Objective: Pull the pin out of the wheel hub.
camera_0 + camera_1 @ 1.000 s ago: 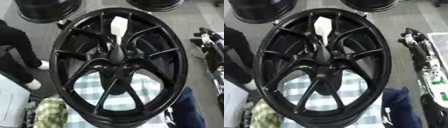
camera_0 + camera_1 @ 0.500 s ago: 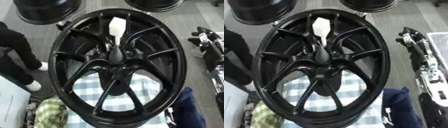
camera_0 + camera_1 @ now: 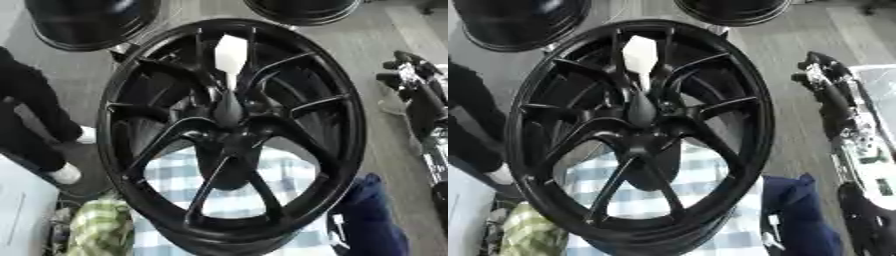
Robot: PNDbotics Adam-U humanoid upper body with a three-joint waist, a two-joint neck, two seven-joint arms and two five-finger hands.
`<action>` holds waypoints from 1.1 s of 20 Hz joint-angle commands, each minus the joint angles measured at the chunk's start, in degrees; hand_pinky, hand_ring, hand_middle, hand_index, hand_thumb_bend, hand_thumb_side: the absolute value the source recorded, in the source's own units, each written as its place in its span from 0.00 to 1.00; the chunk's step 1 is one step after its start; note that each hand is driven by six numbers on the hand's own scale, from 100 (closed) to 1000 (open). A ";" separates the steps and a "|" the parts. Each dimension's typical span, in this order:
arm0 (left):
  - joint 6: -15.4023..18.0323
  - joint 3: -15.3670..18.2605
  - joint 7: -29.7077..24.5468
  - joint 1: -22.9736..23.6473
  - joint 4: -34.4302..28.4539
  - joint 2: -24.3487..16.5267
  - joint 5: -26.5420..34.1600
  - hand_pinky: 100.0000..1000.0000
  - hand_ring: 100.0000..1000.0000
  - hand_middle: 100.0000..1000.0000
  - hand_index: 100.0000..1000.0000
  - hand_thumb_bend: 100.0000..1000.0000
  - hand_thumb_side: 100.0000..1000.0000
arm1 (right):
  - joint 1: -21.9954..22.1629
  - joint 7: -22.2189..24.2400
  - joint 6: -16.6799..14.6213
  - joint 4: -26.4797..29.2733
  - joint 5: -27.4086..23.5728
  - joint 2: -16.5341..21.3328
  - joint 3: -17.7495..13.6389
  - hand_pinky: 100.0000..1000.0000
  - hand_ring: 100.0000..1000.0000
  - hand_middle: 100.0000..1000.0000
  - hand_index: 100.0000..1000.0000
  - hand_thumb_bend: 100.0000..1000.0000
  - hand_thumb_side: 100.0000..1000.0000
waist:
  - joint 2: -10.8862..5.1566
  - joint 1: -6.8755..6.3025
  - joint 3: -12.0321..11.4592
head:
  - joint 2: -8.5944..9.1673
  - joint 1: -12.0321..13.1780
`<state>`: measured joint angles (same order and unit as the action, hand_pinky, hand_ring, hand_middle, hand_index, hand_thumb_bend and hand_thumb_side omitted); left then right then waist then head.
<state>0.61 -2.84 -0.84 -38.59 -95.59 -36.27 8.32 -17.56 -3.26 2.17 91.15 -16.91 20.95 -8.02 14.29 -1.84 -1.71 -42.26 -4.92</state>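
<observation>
A white pin [image 3: 230,59] stands in the black wheel [image 3: 229,135]; right of the wheel, the right hand [image 3: 833,92], grip unclear.

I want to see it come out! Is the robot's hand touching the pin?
Apart. In the left eye view the right hand sits beside the wheel, away from the pin.

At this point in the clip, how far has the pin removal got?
Nothing looks done yet: the pin, white at its top, stands in the centre of the black wheel hub. Nothing is in hand either; the right hand shows at the right edge, and no left one appears. Left to do: reach in, grasp the pin and pull it out.
</observation>
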 commanded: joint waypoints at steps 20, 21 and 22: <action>-0.20 -29.67 -41.60 -34.41 13.58 -2.22 -4.54 0.83 0.78 0.77 0.80 0.00 0.60 | 0.86 0.59 0.13 -0.42 -0.34 2.49 0.59 0.90 0.66 0.65 0.79 0.00 0.39 | -3.01 -0.28 0.83 | -1.59 -0.39; -0.61 -30.36 -42.41 -34.93 14.20 -1.67 -4.88 0.83 0.78 0.78 0.81 0.00 0.61 | 0.88 0.59 0.14 -0.45 -0.34 2.50 0.59 0.90 0.66 0.65 0.79 0.00 0.39 | -3.00 -0.32 0.84 | -1.63 -0.39; -1.02 -30.98 -43.26 -35.36 14.82 -1.16 -5.33 0.83 0.79 0.78 0.81 0.01 0.61 | 0.89 0.59 0.14 -0.45 -0.34 2.51 0.59 0.90 0.66 0.65 0.79 0.00 0.39 | -2.98 -0.34 0.87 | -1.68 -0.38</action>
<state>-0.02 -33.51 -42.94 -72.40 -81.32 -37.20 3.51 -16.12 -2.82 2.34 90.18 -16.95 21.69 -7.33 12.50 -2.35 -0.84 -43.75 -5.21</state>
